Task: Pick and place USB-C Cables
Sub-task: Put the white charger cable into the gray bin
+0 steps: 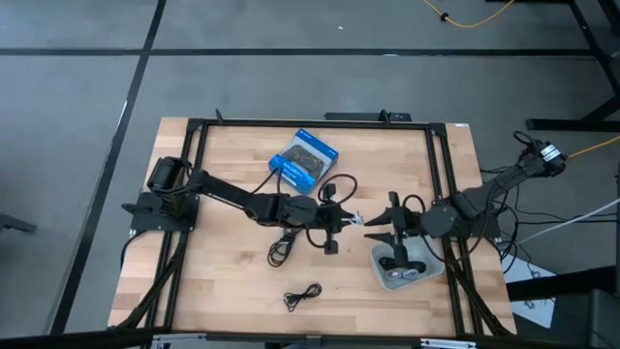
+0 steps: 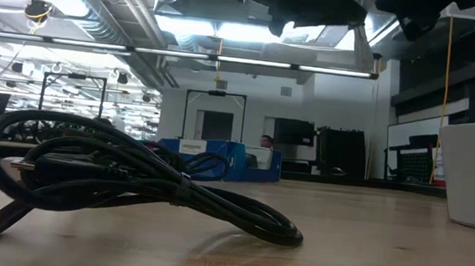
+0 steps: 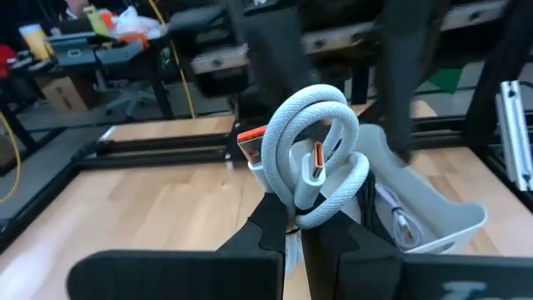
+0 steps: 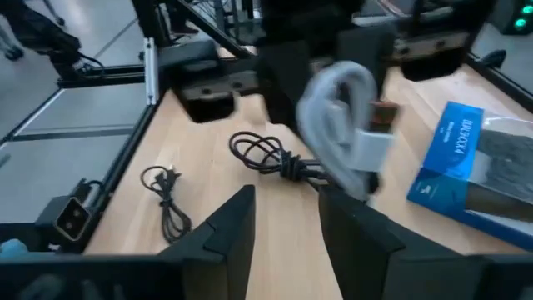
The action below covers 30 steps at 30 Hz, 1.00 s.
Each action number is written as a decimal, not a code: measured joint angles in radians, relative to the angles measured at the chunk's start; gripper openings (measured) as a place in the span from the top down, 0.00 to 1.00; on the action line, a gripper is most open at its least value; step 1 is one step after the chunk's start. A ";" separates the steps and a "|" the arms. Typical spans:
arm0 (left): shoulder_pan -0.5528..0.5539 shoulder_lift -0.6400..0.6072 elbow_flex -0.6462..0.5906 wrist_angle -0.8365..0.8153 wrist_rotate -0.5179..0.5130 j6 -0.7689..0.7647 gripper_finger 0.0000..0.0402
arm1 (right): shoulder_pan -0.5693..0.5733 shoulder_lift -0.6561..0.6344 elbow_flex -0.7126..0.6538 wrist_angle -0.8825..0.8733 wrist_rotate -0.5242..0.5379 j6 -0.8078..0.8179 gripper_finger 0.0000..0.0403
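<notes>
The left gripper [image 1: 341,222] holds a coiled pale grey-white cable [image 3: 315,158] above the middle of the table [image 1: 223,281], its jaws pinching the coil from below, with an orange-tipped plug showing inside the loop. The right gripper [image 1: 383,229] faces it from just beside, jaws spread and empty, so this looks like a handover or a carry toward the white bin [image 1: 399,267] near the right arm. The bin appears to hold at least one pale cable already (its contents are too small to count). Two black cables are left on the wood: one [image 1: 283,248] below the left arm, and one [image 1: 302,296] near the front edge.
</notes>
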 joint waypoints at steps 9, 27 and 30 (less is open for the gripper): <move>-0.020 0.000 0.021 0.023 0.003 0.008 0.98 | -0.034 0.000 0.000 -0.029 0.001 -0.030 0.66; -0.021 -0.001 0.154 -0.078 0.074 0.056 0.92 | -0.051 0.001 0.000 -0.029 -0.004 -0.033 0.92; -0.021 -0.001 0.154 -0.083 0.076 0.051 0.87 | -0.051 0.001 0.000 -0.028 -0.003 -0.046 0.92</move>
